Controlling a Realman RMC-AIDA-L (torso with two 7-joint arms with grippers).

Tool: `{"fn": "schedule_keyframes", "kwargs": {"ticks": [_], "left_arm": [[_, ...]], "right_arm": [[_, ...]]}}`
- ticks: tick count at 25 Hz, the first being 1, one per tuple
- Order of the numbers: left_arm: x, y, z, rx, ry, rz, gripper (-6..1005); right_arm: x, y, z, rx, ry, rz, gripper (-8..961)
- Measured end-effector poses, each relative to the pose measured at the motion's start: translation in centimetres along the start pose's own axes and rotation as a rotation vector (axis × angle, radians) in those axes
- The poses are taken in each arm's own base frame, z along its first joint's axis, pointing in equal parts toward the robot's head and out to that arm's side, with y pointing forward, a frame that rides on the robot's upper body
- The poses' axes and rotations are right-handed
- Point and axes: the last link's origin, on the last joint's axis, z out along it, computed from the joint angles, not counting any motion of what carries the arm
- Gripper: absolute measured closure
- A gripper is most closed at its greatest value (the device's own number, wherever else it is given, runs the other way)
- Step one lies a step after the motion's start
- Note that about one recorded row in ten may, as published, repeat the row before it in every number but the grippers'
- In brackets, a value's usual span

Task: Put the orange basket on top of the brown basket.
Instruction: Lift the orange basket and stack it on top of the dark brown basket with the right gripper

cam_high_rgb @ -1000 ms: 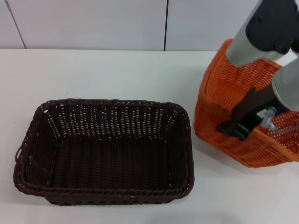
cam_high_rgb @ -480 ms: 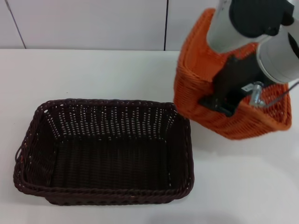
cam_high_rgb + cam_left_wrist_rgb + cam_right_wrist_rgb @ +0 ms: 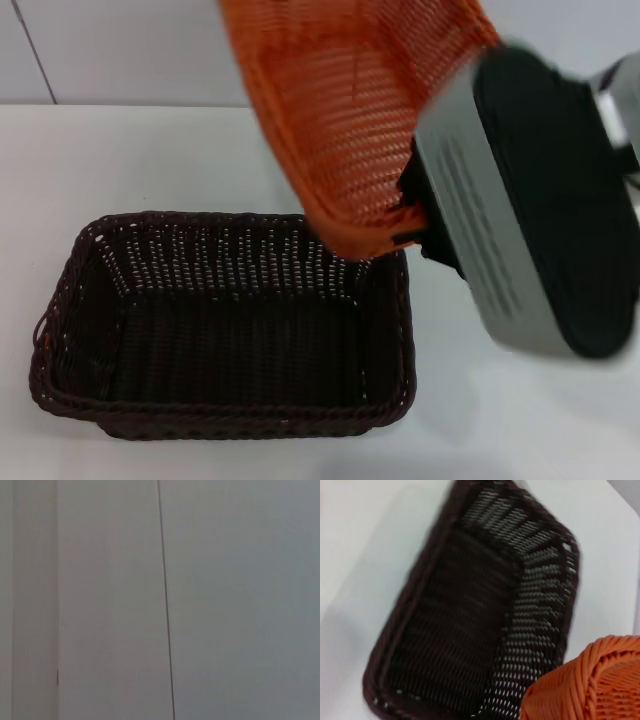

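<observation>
I see right gripper (image 3: 408, 232) apparently clamped on orange basket (image 3: 350, 110), tilted above brown basket (image 3: 225, 325); left fingers unseen.

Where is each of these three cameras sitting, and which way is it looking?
Head view: on the robot's head, looking down at the brown basket on the table; the right arm carries the tilted orange basket.
Left wrist view: on the left arm, facing a bare wall; no body shows.
Right wrist view: on the right arm, looking down; no pincer shows.
Head and right wrist views share both baskets.
</observation>
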Motion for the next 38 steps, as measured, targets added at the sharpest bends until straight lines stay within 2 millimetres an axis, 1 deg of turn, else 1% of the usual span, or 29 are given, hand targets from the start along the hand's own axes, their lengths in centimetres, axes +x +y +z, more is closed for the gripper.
{"fn": "schedule_keyframes", "kwargs": {"ticks": [1, 2, 5, 6, 7, 8, 10, 12, 13, 17, 25, 31, 36, 38], "left_arm": [[-0.1, -0.1, 0.0, 0.003, -0.004, -0.003, 331], [-0.1, -0.1, -0.1, 0.004, -0.007, -0.004, 331], [-0.2, 0.2, -0.1, 0.000, -0.011, -0.010, 331], [-0.2, 0.2, -0.1, 0.000, -0.011, -0.010, 331], [-0.2, 0.3, -0.2, -0.003, -0.014, -0.015, 331], [-0.2, 0.3, -0.2, -0.003, -0.014, -0.015, 331], [-0.2, 0.3, -0.2, 0.001, -0.017, -0.022, 331], [-0.2, 0.4, -0.4, 0.002, -0.017, -0.025, 331], [-0.2, 0.4, -0.4, 0.002, -0.017, -0.025, 331], [-0.3, 0.6, -0.6, 0.003, -0.027, -0.039, 331], [-0.4, 0.9, -0.6, -0.006, -0.031, -0.044, 331], [-0.4, 1.1, -0.6, -0.016, -0.031, -0.045, 331], [-0.4, 1.1, -0.4, -0.021, -0.032, -0.043, 331], [-0.4, 1.1, -0.4, -0.022, -0.035, -0.042, 331]], "right_arm": [[-0.1, 0.3, 0.1, 0.000, -0.007, -0.054, 830], [-0.3, 0.9, 0.5, -0.009, -0.018, -0.143, 830], [-0.8, 1.7, 1.1, -0.025, -0.035, -0.265, 831], [-0.8, 1.7, 1.1, -0.025, -0.035, -0.265, 830], [-1.3, 2.3, 1.7, -0.021, -0.053, -0.335, 828], [-1.3, 2.3, 1.7, -0.021, -0.053, -0.335, 827], [-1.7, 2.8, 2.0, -0.015, -0.070, -0.394, 824], [-2.2, 3.7, 2.5, -0.024, -0.088, -0.463, 822], [-2.2, 3.7, 2.5, -0.024, -0.088, -0.463, 820], [-2.0, 5.2, 3.0, -0.053, -0.095, -0.534, 815], [-1.7, 6.0, 3.7, -0.041, -0.065, -0.550, 804], [-1.7, 7.1, 5.1, -0.017, -0.012, -0.529, 796], [-2.3, 7.7, 4.8, -0.015, 0.005, -0.494, 789], [-2.5, 8.0, 4.9, -0.020, 0.009, -0.494, 744]]}}
